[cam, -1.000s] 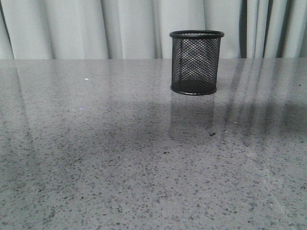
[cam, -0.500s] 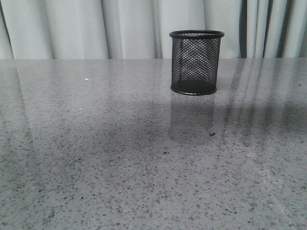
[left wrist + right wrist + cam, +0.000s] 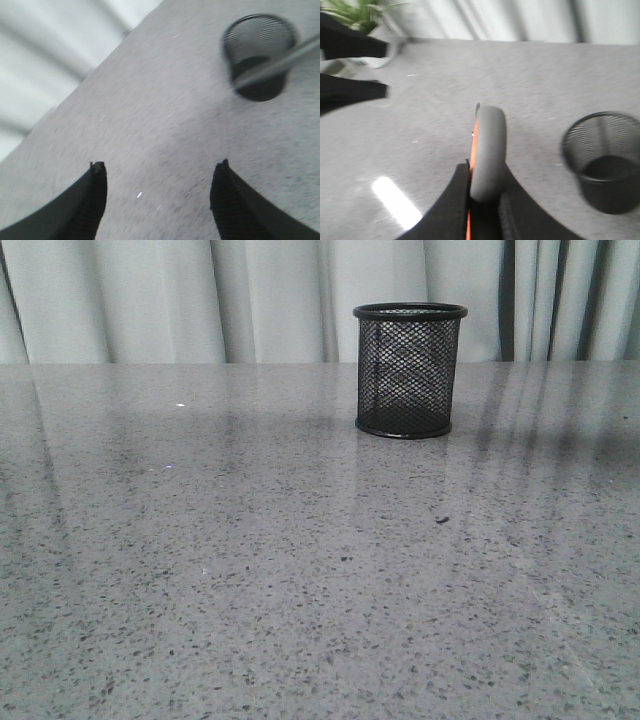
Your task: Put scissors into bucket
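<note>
grey speckled table (image 3: 250, 570), bucket (image 3: 409, 370) (upright), curtains (image 3: 150, 300)

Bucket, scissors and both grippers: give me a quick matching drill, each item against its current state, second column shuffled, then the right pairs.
Items:
1. bucket
2. scissors
3. left gripper
4. right gripper

States:
A. open, nothing between its fingers
B. upright on the table, nothing in it
C. shut on a grey handle
D. held off the table, orange lining showing

Pairs: 1-B, 2-D, 3-A, 4-C
</note>
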You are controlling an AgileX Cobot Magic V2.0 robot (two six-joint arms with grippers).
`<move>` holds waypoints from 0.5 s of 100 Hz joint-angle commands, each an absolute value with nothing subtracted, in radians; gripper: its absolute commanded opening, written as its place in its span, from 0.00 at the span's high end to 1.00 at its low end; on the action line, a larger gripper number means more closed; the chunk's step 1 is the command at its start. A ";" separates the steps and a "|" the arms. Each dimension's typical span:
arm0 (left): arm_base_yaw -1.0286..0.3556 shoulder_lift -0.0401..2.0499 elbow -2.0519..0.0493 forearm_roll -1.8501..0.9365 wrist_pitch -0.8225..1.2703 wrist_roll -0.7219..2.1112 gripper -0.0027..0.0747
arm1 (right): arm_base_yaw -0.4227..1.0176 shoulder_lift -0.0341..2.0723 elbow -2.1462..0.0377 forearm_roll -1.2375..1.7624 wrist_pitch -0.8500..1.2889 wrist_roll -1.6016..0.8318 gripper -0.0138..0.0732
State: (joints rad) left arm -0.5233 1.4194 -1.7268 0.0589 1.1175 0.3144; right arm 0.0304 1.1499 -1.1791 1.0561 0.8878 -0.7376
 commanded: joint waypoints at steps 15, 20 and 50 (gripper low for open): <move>-0.300 1.331 -1.772 -0.045 1.133 0.288 0.42 | 0.027 1.152 -1.335 0.711 0.847 -0.479 0.90; -0.260 1.318 -1.772 -0.063 1.133 0.290 0.42 | 0.027 1.170 -1.361 0.661 0.880 -0.440 0.90; -0.176 1.237 -1.772 -0.112 1.133 0.300 0.42 | 0.027 1.304 -1.513 0.564 1.034 -0.408 0.90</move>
State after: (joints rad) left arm -0.1802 1.2829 -1.7360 -0.0856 1.1879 0.3015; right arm 0.0304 1.2999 -1.4459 0.5570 1.0523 -0.4159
